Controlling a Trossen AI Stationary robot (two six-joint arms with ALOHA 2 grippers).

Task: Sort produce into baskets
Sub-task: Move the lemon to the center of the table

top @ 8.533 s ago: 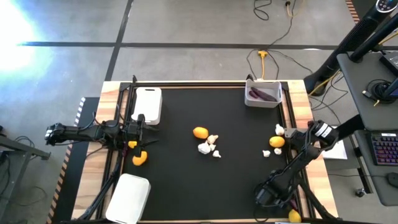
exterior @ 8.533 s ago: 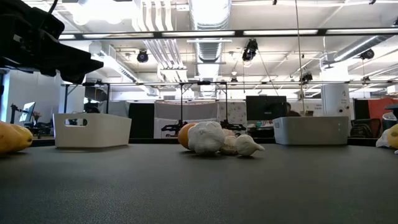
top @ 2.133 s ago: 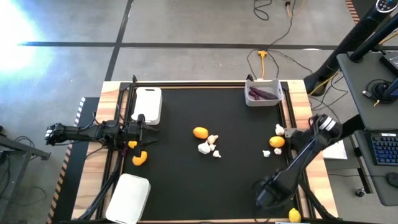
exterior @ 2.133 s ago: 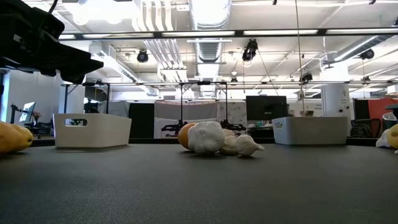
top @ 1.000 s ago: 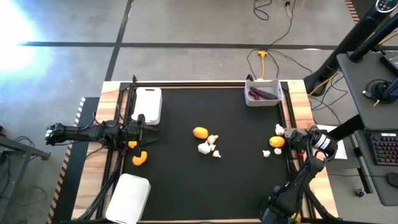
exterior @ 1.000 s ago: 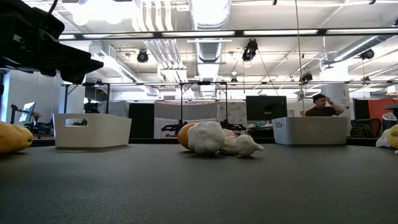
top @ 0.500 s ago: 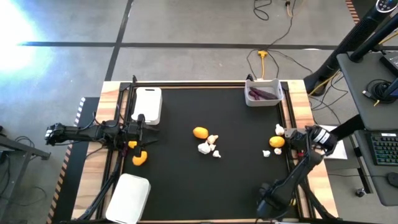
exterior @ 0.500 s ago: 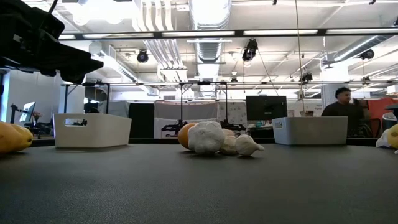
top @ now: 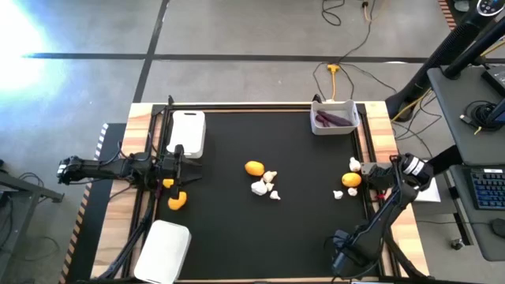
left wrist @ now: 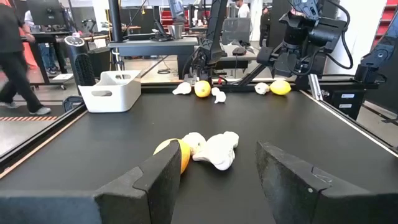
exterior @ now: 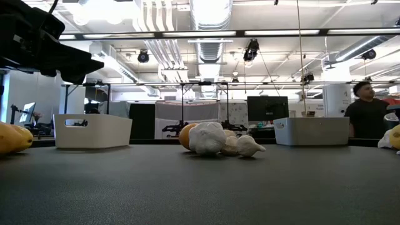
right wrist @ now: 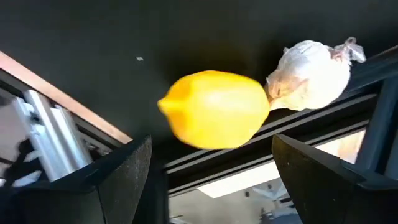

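At the mat's right edge, the right pincer (top: pixel 372 177) gapes empty beside a lemon (top: pixel 352 180) and garlic (top: pixel 355 165).

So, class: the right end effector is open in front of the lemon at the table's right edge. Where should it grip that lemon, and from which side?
Probably across the lemon's plump middle, not its pointed end, where the two fingers get the widest, most even hold. The right end effector could come straight on with one finger on each long side. The garlic touches one end, so keep clear of it.
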